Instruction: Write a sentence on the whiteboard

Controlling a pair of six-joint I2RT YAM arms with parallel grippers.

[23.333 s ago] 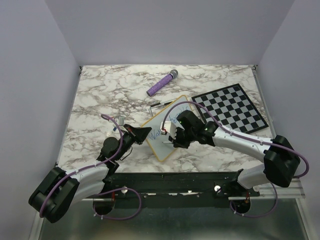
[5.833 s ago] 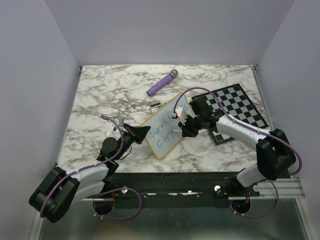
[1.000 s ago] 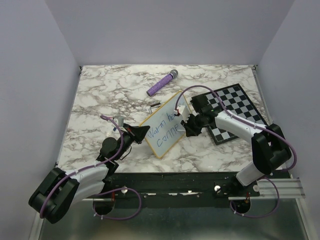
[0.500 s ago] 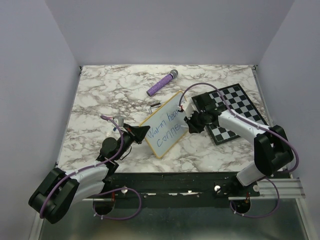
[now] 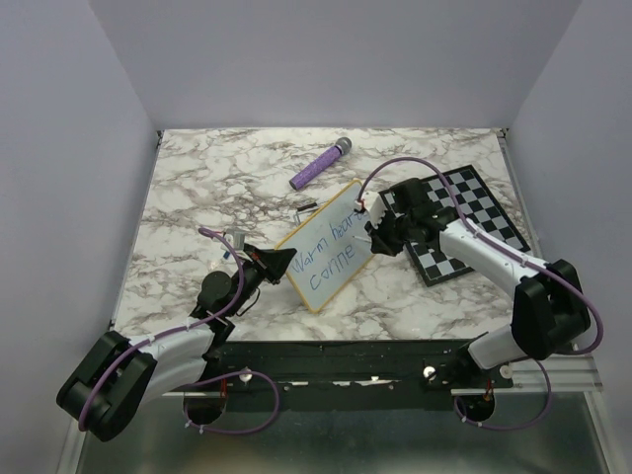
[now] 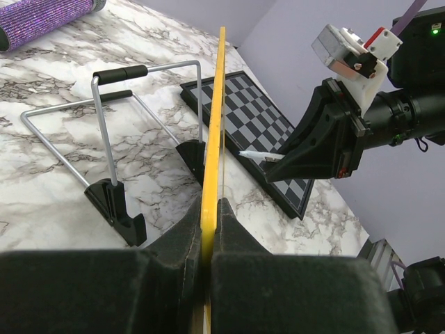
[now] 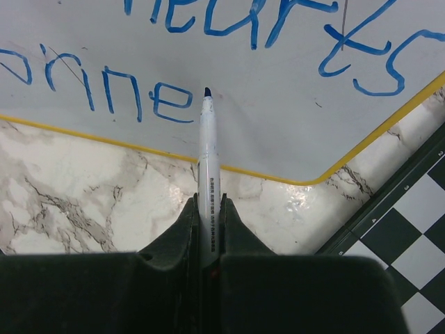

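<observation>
right wrist: the sentence (image 7: 164, 108) runs off-frame.

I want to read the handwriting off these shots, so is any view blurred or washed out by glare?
Right wrist view: the sentence on the whiteboard is sharp with no glare; left wrist view shows the whiteboard edge-on, writing hidden; top view is evenly lit but the writing is small.

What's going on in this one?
The left pincer is clamped on the yellow edge of the whiteboard, steadying it. The right pincer grips a marker, its tip close to the board just after the last letter. The blue sentence reads "Warm hearts" with "conne" below, so the second line is unfinished.
</observation>
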